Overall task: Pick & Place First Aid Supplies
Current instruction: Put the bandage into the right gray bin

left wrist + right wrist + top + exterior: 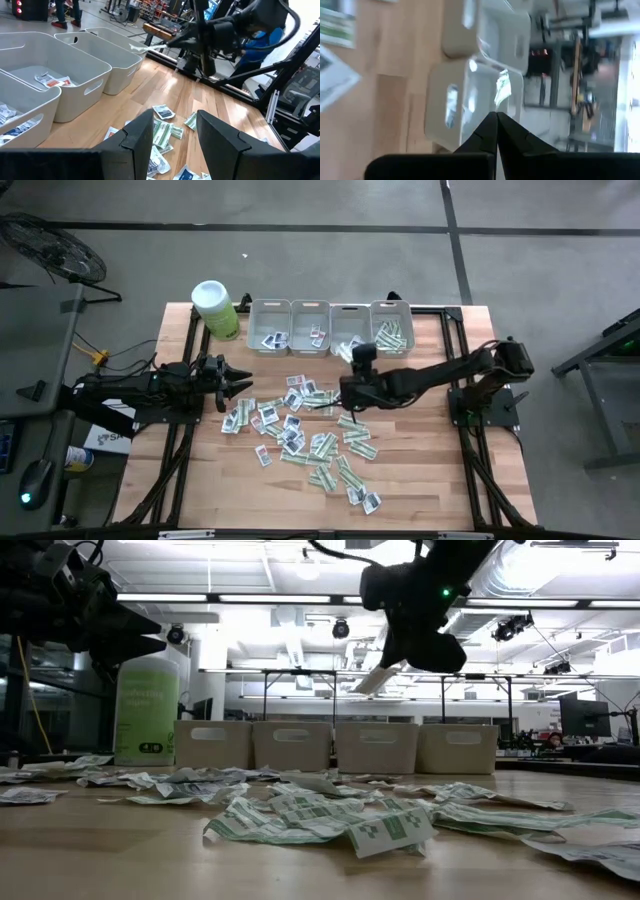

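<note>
The right gripper (pixel 347 393), mid-frame, pinches a packet (pixel 378 679) between closed fingers. The left gripper (pixel 240 385), at the left, hangs parted and empty.

Two dark jointed arms, wedge-shaped black fingers (pixel 135 145)

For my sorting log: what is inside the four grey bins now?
Each of the four grey bins holds a few packets; the rightmost has green strips. Anything under them is hidden.

Bright ceiling lights, blurred right wrist view
</note>
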You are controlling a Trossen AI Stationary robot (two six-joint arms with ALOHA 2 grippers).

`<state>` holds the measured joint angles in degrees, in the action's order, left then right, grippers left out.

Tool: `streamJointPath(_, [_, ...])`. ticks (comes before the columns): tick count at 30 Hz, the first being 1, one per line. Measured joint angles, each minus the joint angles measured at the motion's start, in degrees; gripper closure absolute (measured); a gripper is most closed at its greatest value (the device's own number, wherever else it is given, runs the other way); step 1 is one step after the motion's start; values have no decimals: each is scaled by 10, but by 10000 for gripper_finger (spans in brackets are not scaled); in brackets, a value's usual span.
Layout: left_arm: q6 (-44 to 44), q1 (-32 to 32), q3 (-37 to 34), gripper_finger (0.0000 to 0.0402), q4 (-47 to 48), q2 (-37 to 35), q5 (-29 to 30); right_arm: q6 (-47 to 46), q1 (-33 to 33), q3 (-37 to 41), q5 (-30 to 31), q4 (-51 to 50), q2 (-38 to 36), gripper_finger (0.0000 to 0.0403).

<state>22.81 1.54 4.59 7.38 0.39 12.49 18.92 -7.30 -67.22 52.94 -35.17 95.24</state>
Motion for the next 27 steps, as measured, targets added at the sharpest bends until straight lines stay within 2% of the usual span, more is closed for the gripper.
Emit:
streamJointPath(7, [0,0,0,252,0,0,0,-130,51,0,69,-82,-1,403])
streamJointPath(10, [0,0,0,252,0,0,0,-195,79,0,71,-134,-1,403])
streamJointPath(14, [0,0,0,252,0,0,0,-278,120,0,45,-206,-1,403])
streamJointPath(17, [0,0,0,252,0,0,0,-304,148,0,23,-248,-1,403])
streamJointPath(21, [0,0,0,252,0,0,0,-286,175,0,-3,-255,-1,403])
streamJointPath(27, [0,0,0,252,0,0,0,-229,213,13,-101,-241,-1,403])
